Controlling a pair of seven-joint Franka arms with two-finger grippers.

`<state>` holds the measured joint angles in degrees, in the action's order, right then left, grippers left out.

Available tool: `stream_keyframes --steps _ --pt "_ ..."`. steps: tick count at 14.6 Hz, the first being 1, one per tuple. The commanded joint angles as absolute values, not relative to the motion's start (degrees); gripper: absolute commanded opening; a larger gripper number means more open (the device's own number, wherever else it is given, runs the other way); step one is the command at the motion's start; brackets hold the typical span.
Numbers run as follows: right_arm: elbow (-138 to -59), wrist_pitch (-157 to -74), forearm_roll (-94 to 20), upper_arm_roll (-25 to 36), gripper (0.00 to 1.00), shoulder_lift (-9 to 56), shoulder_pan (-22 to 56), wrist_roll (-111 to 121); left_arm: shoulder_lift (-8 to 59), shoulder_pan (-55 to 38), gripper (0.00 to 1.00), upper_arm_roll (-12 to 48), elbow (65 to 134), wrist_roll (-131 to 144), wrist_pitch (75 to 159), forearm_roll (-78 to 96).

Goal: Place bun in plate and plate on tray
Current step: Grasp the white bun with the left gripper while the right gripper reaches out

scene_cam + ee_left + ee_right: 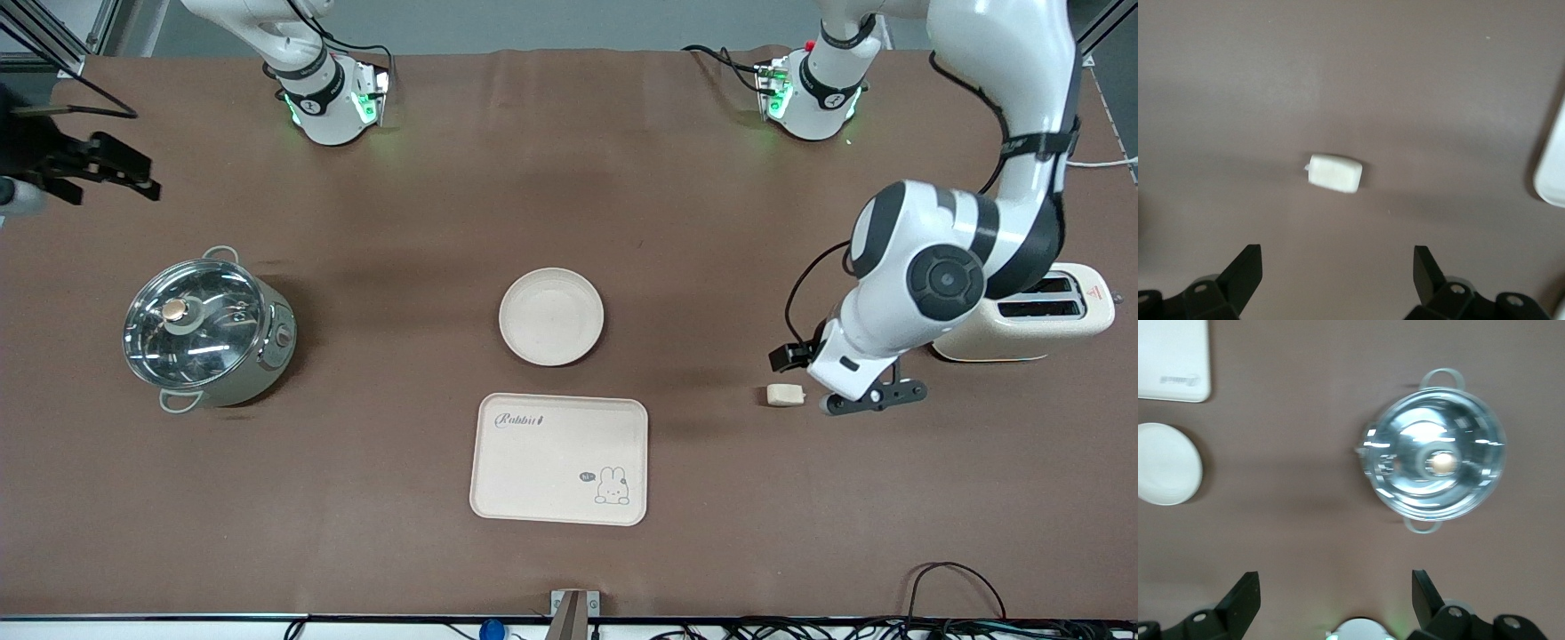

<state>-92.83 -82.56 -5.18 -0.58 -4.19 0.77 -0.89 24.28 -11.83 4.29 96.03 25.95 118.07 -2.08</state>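
The bun [786, 394] lies on the brown table toward the left arm's end, next to the toaster. My left gripper [825, 388] is moving well above the table near it, open and empty. In the left wrist view the bun [1334, 172] lies ahead of the open gripper [1337, 253], outside the jaws. The plate [551, 316] stands empty at mid-table. The tray [559, 459] lies empty, just nearer to the front camera than the plate. My right gripper [142, 176] is moving, open, high over the right arm's end. The right wrist view shows that gripper [1336, 577], the plate [1165, 463] and the tray [1171, 360].
A steel pot with a glass lid [209, 329] stands toward the right arm's end; it also shows in the right wrist view [1435, 463]. A cream toaster [1031, 316] stands at the left arm's end, partly hidden by the left arm. Cables lie along the front edge.
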Motion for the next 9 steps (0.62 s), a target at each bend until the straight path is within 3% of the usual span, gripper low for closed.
stream_keyframes --steps 1,5,9 --pt "-100.2 -90.6 -10.6 -0.4 1.00 -3.9 1.5 -5.4 25.2 -11.3 1.00 4.4 99.9 26.4 124.3 -3.2" --pt "-112.3 -105.4 -14.3 -0.4 1.00 -3.5 5.4 -8.2 30.8 -11.2 1.00 4.4 100.4 26.2 129.0 -3.2" --pt "-124.1 -128.8 -19.7 -0.4 1.00 2.2 15.4 -13.4 35.7 -10.5 1.00 4.3 101.0 25.3 133.9 -5.2"
